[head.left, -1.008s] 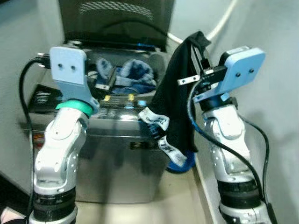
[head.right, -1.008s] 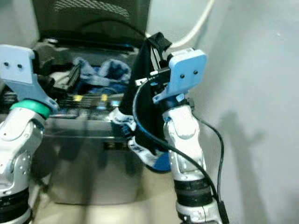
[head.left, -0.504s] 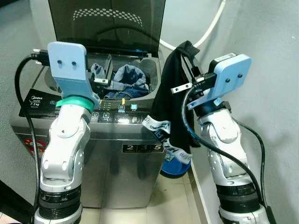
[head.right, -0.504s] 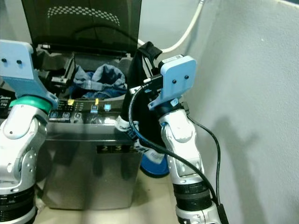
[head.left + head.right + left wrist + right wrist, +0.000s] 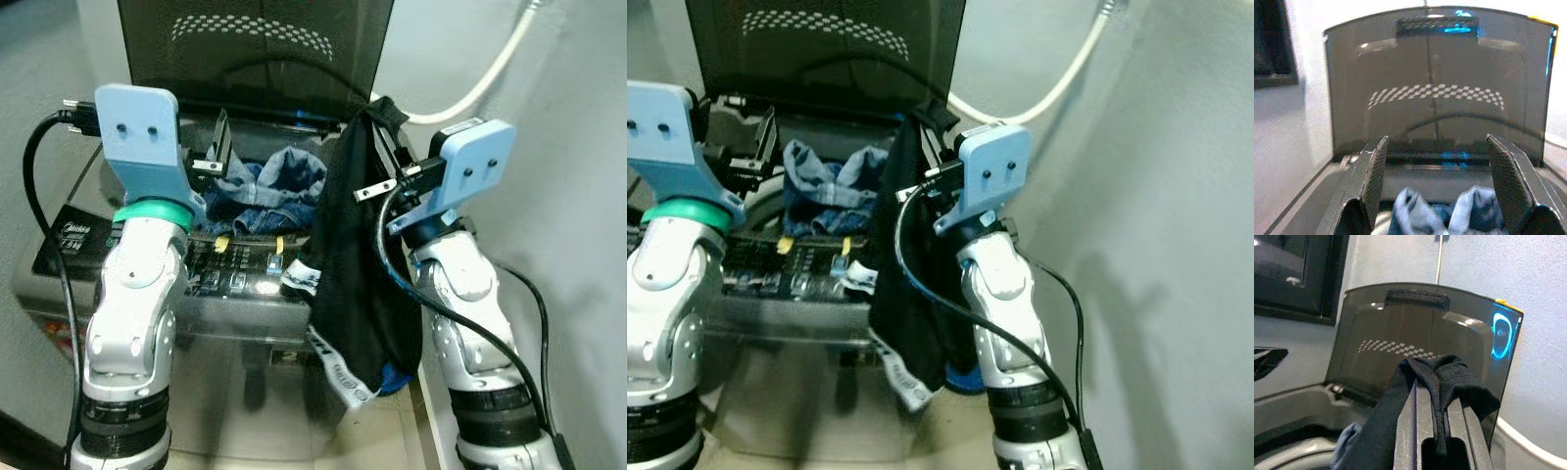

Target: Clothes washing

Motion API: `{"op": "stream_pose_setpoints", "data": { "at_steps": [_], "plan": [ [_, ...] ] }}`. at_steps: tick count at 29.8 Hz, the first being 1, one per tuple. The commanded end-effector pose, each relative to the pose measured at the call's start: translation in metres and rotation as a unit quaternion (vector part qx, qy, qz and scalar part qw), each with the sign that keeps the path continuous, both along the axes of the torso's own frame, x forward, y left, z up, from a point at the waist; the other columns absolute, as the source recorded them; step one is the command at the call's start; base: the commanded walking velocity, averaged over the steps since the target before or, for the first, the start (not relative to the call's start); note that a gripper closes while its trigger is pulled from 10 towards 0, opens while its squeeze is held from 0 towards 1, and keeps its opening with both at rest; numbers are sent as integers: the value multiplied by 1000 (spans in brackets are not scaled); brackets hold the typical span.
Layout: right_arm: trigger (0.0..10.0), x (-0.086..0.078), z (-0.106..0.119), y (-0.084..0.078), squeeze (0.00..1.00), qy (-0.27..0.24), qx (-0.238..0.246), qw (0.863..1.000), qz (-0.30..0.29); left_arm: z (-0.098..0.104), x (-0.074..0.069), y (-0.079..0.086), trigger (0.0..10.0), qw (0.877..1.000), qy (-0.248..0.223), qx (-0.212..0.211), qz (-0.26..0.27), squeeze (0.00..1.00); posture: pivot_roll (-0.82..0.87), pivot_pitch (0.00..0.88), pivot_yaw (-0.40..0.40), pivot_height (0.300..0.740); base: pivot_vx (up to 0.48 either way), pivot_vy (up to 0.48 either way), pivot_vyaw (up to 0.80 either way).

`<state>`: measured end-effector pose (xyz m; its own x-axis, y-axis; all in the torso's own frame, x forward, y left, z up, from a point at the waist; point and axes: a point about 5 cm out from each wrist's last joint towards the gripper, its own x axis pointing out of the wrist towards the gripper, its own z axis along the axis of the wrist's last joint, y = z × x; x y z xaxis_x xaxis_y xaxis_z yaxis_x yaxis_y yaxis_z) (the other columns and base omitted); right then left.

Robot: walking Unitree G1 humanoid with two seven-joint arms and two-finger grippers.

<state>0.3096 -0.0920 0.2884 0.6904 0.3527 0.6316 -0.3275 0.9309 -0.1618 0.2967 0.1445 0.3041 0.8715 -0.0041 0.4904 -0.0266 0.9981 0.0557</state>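
Note:
A top-loading washing machine (image 5: 245, 284) stands before me with its dark lid (image 5: 255, 49) raised. Blue denim clothes (image 5: 279, 181) lie in its tub. My right gripper (image 5: 387, 122) is shut on a black garment (image 5: 358, 264) with a white lettered waistband, which hangs over the machine's right front corner. In the right wrist view the black cloth (image 5: 1442, 377) is bunched between the fingers (image 5: 1410, 426). My left gripper (image 5: 217, 147) is held over the tub's left side, open and empty; in the left wrist view its fingers (image 5: 1374, 176) frame the lid (image 5: 1437, 93) and the blue clothes (image 5: 1449, 215).
A white hose (image 5: 490, 73) runs along the grey wall (image 5: 578, 196) on the right, close to my right arm. A blue object (image 5: 392, 377) sits on the floor beside the machine, mostly behind the garment. A black cable loops from each wrist.
The view has shifted and come closer to the machine. The black garment now hangs lower and further left, over the machine's right front corner. Both grippers keep their state.

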Motion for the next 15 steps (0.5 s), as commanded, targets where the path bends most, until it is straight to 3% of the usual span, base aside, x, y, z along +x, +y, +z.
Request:
{"op": "stream_pose_setpoints", "data": {
  "at_steps": [1,15],
  "plan": [
    [10000,2,-2,-7,0,4,3,1000,-11,-1,0,-6,10000,1000,0,8,-12,0,139,19,-13,735,0,0,0],
    [10000,2,-5,-8,0,8,3,1000,-16,1,3,-16,10000,999,1,13,-47,0,136,26,-8,735,0,0,0]
  ]
}}
